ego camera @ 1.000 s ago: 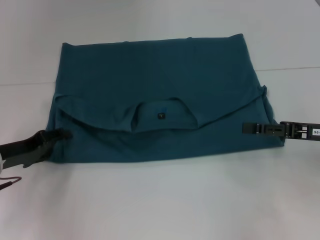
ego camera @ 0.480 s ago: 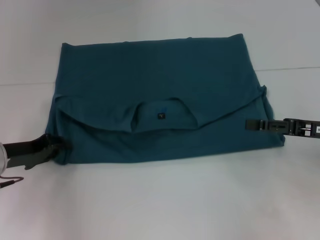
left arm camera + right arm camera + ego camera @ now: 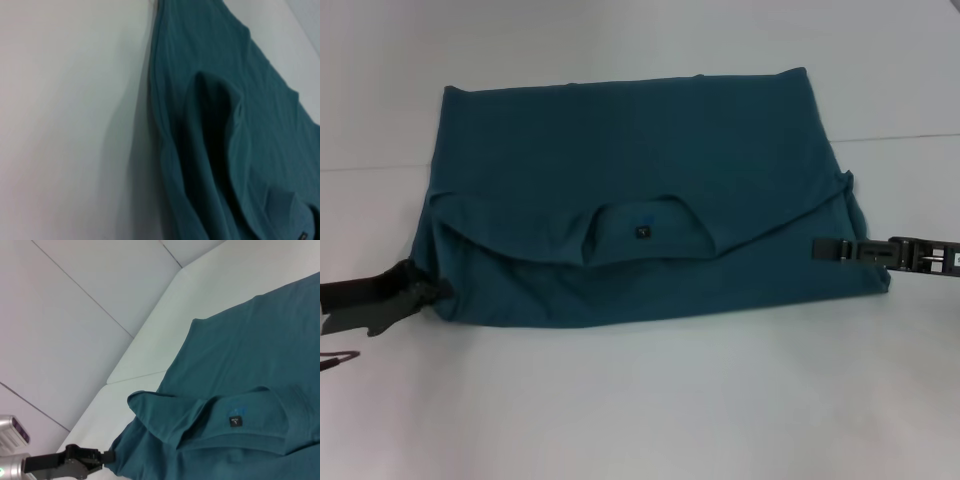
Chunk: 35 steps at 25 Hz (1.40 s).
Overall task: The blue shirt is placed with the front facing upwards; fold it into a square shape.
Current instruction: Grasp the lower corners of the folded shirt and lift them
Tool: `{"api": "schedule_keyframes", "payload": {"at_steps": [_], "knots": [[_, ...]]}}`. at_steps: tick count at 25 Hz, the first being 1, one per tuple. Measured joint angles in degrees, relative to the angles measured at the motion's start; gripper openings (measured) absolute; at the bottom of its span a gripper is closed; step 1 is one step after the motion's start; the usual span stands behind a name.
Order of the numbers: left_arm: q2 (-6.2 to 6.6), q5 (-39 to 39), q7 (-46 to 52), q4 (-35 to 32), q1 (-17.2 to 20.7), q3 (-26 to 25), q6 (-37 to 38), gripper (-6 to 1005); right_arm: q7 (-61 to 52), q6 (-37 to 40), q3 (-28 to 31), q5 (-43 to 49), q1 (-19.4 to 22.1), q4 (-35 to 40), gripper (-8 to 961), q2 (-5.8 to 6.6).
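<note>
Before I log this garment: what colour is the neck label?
Dark, near black, on the neck label of the blue shirt; right wrist view shows it best.

Left hand (image 3: 430,290) low at near-left, right hand (image 3: 820,249) level at right.

White table (image 3: 640,410), plain and smooth, the blue shirt (image 3: 630,190) lying flat across its middle, folded over, collar and dark neck label (image 3: 642,232) facing up

The blue shirt (image 3: 640,190) lies flat on the white counter (image 3: 640,410), folded into a wide rectangle. Its teal fabric is doubled over, the ribbed collar and small dark neck label (image 3: 642,232) showing near the middle, facing up, with soft creases along the near edge.
</note>
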State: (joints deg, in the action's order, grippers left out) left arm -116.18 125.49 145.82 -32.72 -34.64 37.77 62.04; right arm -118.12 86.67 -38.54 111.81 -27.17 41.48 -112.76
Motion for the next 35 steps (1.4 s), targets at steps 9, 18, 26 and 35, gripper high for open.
{"api": "schedule_keyframes", "payload": {"at_steps": [9,18,26,35], "knots": [[1.22,-2.79,-5.77,1.97,0.66,-10.43,8.94,22,0.05,-0.15,-0.18,0.40,0.15,-0.63,703,0.14],[1.75,-3.01,-7.69,3.13,1.12,-12.12,10.24,21,-3.58,0.00,-0.07,5.43,-0.39,-0.46,703,1.92],[1.40,-2.97,-8.75,3.19,1.15,-12.02,9.35,22,-20.36,-1.75,-0.03,15.80,-4.24,0.18,703,8.20],[1.11,-3.48,-10.00,3.19,1.19,-12.16,9.75,21,-22.92,-8.66,-0.62,25.25,-9.34,0.63,702,7.29]]}}
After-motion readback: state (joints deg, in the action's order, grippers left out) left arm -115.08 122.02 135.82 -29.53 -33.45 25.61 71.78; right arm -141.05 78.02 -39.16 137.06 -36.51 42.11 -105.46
